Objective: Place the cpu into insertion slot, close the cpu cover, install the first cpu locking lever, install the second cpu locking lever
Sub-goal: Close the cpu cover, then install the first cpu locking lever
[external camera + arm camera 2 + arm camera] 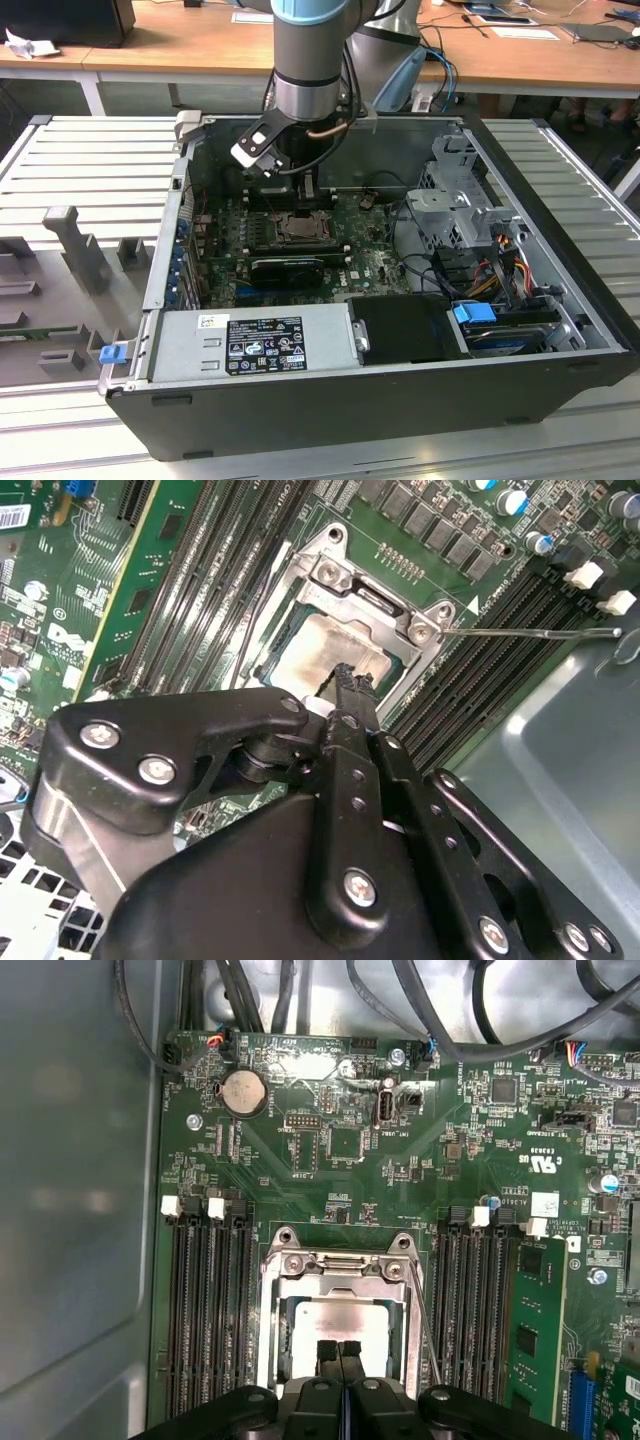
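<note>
My gripper hangs inside the open computer case, directly over the insertion slot on the green board. Its two black fingers are shut against each other with nothing between them. In both wrist views the fingertips sit low over the pale cpu, which lies in the slot. The dull-metal cpu cover lies down around the cpu, which shows through its cut-out middle. A thin wire locking lever stands out beside the socket, unlatched. The gripper hides the near edge of the socket.
Black memory slots flank the socket on both sides. A long black ribbed card lies just in front of it, then the power supply. A metal drive cage and cables fill the exterior view's right. The case wall is close by.
</note>
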Controlling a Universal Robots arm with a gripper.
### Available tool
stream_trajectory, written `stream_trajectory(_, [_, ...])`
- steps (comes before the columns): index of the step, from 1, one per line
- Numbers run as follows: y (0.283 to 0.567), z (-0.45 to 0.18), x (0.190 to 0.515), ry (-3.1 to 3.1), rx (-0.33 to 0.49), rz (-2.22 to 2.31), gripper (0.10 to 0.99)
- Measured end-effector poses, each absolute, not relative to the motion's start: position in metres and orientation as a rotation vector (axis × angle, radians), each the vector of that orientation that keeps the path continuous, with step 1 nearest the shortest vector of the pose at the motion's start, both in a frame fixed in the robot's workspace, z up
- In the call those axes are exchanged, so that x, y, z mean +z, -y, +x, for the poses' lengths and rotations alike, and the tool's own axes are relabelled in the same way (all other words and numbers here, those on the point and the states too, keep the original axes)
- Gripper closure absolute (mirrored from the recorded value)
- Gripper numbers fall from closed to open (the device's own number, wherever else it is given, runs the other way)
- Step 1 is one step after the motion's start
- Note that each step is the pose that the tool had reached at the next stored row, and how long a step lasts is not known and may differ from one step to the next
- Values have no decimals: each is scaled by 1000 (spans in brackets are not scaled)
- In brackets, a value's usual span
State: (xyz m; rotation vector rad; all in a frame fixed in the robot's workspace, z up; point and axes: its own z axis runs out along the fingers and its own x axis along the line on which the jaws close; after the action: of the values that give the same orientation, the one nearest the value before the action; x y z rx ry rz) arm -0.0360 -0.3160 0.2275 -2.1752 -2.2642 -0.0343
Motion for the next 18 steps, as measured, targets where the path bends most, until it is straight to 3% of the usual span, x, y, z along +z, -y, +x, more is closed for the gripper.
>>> stream_trajectory(18, [316,-36,238,2266,-29,-2177,980])
